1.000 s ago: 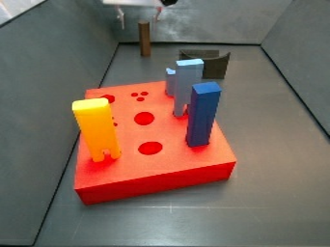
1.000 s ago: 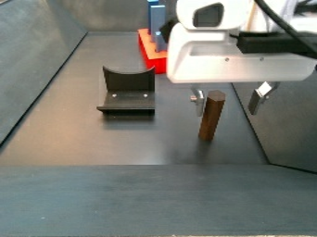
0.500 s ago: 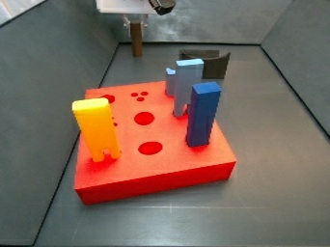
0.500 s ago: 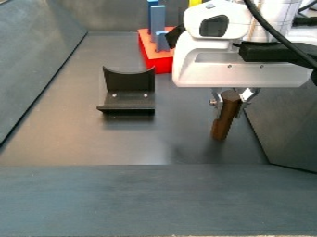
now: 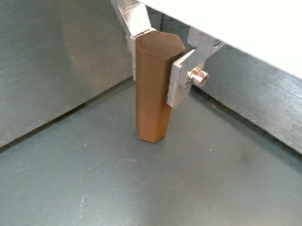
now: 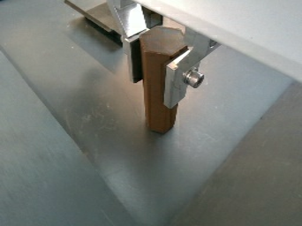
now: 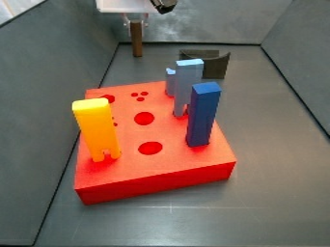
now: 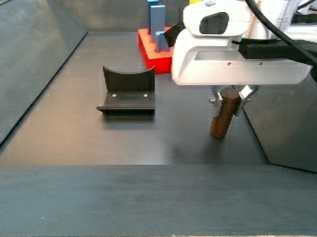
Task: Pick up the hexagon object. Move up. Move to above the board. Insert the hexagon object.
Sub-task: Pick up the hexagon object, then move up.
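The gripper [image 5: 158, 55] was down at the far end of the grey floor, behind the board [image 7: 154, 154], and its flat silver fingers [image 5: 181, 75] were clamped on the upper part of the hexagon object [image 5: 154, 86], one plate pressed to each side in both wrist views [image 6: 162, 78]. The brown peg stood upright between them, its flat top showing and its lower half bare below the plates; whether its foot touched the floor or hung just above could not be told. In a side view the peg [image 7: 134, 38] showed as a thin dark post under the white gripper body [image 7: 126, 7], close to the grey wall and well apart from the red board. On that board stood a yellow piece [image 7: 96, 127] at the near left corner, a blue peg [image 7: 203, 113] near the right edge, and a grey-blue peg [image 7: 184, 79] behind it, with open holes between them. The dark fixture [image 7: 207, 64] stood on the floor beyond the board; in a side view [image 8: 126, 89] it sat on its base plate to one side of the held peg [image 8: 224, 115], apart from it.
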You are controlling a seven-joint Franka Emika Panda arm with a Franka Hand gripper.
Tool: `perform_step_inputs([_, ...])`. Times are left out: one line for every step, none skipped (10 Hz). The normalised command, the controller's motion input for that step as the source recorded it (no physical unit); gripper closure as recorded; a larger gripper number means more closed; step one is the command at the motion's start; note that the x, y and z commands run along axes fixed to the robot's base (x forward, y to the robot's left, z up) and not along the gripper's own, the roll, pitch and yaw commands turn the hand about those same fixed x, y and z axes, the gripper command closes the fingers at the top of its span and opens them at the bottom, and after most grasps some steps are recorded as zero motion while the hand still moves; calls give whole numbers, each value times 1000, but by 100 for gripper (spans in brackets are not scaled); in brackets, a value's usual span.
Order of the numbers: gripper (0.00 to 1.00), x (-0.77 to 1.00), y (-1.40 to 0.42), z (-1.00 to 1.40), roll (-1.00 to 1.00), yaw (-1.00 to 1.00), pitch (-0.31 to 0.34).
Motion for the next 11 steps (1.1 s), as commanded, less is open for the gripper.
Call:
perform_step_inputs([100, 0, 0, 0, 0, 0, 0])
perform_step_inputs([100, 0, 0, 0, 0, 0, 0])
perform_step_inputs([100, 0, 0, 0, 0, 0, 0])
perform_step_inputs([100, 0, 0, 0, 0, 0, 0])
perform_step_inputs([100, 0, 0, 0, 0, 0, 0])
perform_step_inputs([100, 0, 0, 833, 0, 0, 0])
perform_step_inputs([100, 39, -73, 802, 8, -48, -16])
perform_step_inputs([100, 11, -52, 702, 29, -47, 5])
perform_step_inputs([100, -14, -20, 538, 62, -37, 28])
perform_step_inputs([100, -24, -13, 415, 81, -27, 43])
perform_step_inputs([100, -26, -12, 332, 92, -20, 55])
